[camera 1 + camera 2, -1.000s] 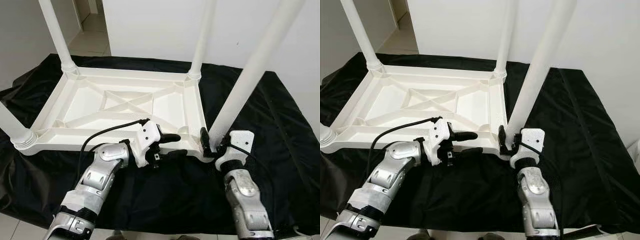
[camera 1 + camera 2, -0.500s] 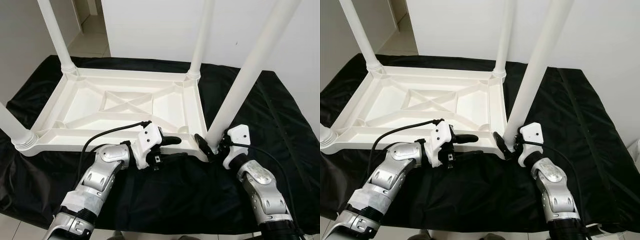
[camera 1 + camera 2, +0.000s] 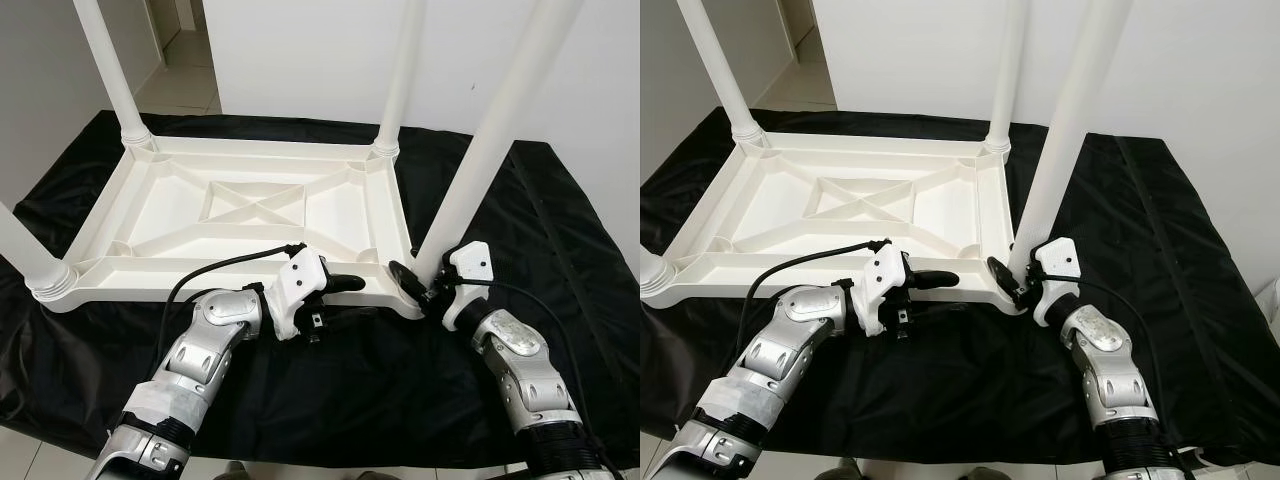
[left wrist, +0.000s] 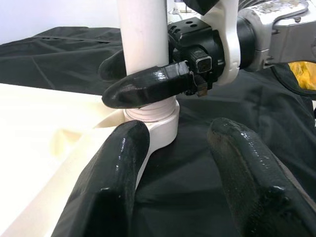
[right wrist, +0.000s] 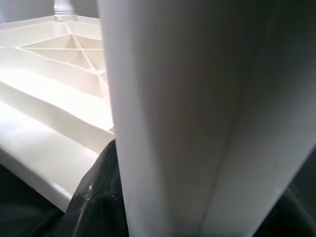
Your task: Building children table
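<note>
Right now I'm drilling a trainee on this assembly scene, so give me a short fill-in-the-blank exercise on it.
1. The white table lies ____ on the black cloth.
2. The right end effector is shut around the base of a table ____.
3. The left end effector rests open by the table's near ____.
4. The number of legs standing up from the table is ____.

Missing words: upside down; leg; edge; four
</note>
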Robot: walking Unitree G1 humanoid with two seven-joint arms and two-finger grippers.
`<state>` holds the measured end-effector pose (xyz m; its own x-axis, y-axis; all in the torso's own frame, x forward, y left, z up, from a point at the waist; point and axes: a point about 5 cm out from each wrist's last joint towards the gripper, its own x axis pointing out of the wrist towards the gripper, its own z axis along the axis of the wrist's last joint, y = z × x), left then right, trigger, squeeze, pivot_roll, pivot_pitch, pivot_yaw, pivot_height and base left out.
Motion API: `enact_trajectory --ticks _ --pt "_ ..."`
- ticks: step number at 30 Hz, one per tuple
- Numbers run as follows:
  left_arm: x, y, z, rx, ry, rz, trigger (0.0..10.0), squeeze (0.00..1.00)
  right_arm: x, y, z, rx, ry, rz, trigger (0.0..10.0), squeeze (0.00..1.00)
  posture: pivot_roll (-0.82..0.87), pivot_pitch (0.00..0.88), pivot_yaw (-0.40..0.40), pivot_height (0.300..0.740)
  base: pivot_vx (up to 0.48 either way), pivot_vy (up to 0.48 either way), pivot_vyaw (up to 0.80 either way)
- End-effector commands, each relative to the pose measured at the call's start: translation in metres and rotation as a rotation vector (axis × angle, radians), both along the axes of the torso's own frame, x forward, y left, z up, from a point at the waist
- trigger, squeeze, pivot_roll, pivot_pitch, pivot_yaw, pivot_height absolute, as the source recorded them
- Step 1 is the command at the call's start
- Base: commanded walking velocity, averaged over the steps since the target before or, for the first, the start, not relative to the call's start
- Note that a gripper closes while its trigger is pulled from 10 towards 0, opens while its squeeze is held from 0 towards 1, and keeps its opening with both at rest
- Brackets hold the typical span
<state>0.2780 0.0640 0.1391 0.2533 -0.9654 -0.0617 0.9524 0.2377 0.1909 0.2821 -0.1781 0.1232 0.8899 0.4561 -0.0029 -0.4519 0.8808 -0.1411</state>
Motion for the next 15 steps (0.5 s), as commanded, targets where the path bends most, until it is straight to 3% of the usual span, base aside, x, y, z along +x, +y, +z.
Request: enact_trajectory --ticks 1,6,7,9,12,14,15 --pt "0.002 -0.001 0.003 -0.002 -0.014 0.001 10.0 0.0 -0.002 -0.004 -0.006 -0.018 0.016 -0.044 10.0 0.0 -0.03 0.0 -0.004 0.74 0.0 0.0 0.0" --pt "0.002 0.0 0.002 0.003 -0.014 -0.003 10.0 0.0 -0.004 -0.004 -0.007 -0.004 0.018 -0.107 10.0 0.0 -0.03 0.0 -0.003 0.74 0.0 0.0 0.0" --pt "0.003 0.0 0.003 -0.003 -0.012 0.001 10.0 0.0 -0.005 -0.002 -0.006 0.033 0.006 -0.19 10.0 0.0 -0.03 0.0 -0.002 0.74 0.0 0.0 0.0" --pt "0.003 0.0 0.003 -0.003 -0.012 0.001 10.0 0.0 -0.005 -0.002 -0.006 0.033 0.006 -0.19 10.0 0.0 -0.03 0.0 -0.002 0.74 0.0 0.0 0.0" --pt "0.006 -0.001 0.007 -0.025 -0.006 0.007 10.0 0.0 -0.01 0.01 -0.006 0.108 -0.001 -0.343 10.0 0.0 -0.04 0.0 0.002 0.74 0.0 0.0 0.0" --pt "0.006 -0.001 0.007 -0.025 -0.006 0.007 10.0 0.0 -0.01 0.01 -0.006 0.108 -0.001 -0.343 10.0 0.0 -0.04 0.0 0.002 0.74 0.0 0.0 0.0" --pt "0.006 -0.001 0.008 -0.026 -0.007 0.006 10.0 0.0 -0.012 0.016 -0.006 0.159 0.004 -0.414 10.0 0.0 -0.04 0.0 0.002 0.74 0.0 0.0 0.0"
